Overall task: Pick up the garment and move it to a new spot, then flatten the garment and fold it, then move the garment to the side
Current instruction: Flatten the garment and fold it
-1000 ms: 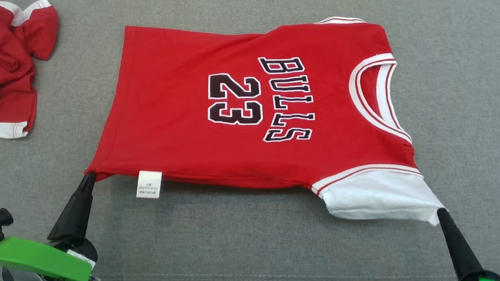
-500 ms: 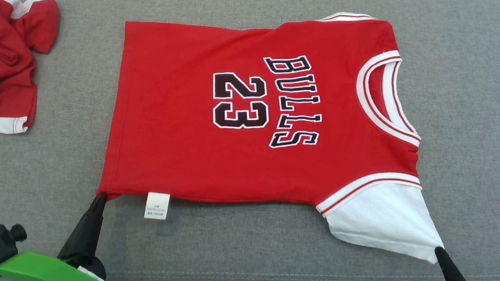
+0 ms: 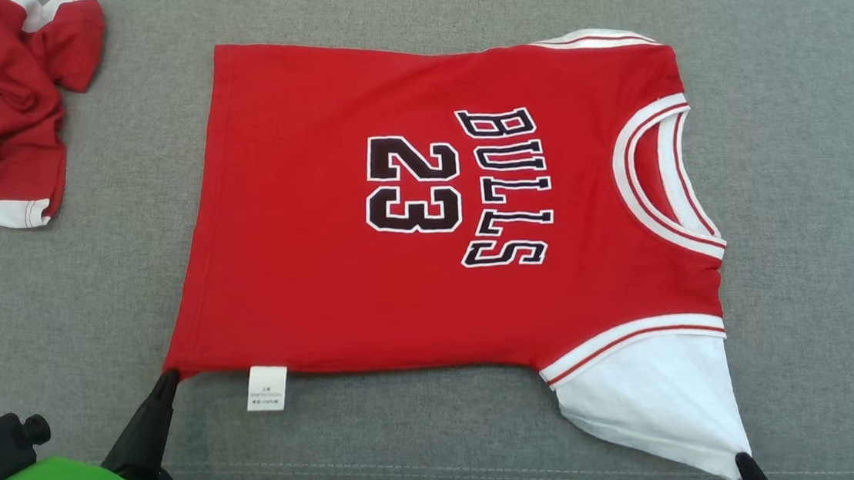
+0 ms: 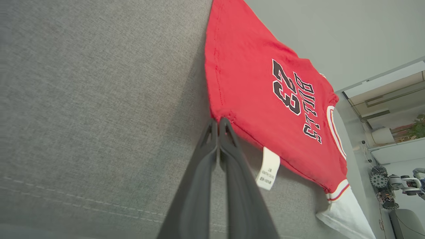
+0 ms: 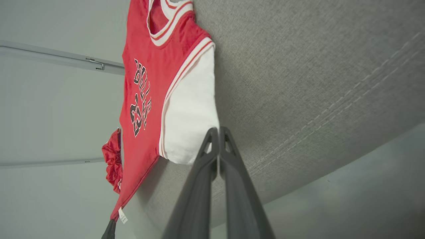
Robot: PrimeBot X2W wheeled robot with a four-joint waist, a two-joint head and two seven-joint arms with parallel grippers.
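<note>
The garment (image 3: 414, 216) is a red BULLS 23 jersey with white sleeves, spread face up across the grey cushion (image 3: 825, 190), collar to the right. My left gripper (image 3: 169, 377) is shut on its near left hem corner, beside a white care label (image 3: 266, 388). In the left wrist view that gripper (image 4: 218, 122) pinches the red corner of the garment (image 4: 259, 86). My right gripper (image 3: 742, 458) is shut on the tip of the near white sleeve (image 3: 653, 399). The right wrist view has that gripper (image 5: 217, 131) closed on the sleeve edge of the garment (image 5: 189, 113).
A second red and white garment (image 3: 2, 102) lies crumpled at the cushion's left end. The cushion's stitched front seam (image 3: 453, 470) runs just beyond my fingers, and bare grey cushion surrounds the jersey on the right and far side.
Both grippers have drawn the jersey's near edge toward the cushion's front; the sleeve tip and hem corner sit lower in the head view, and the cloth lies flatter.
</note>
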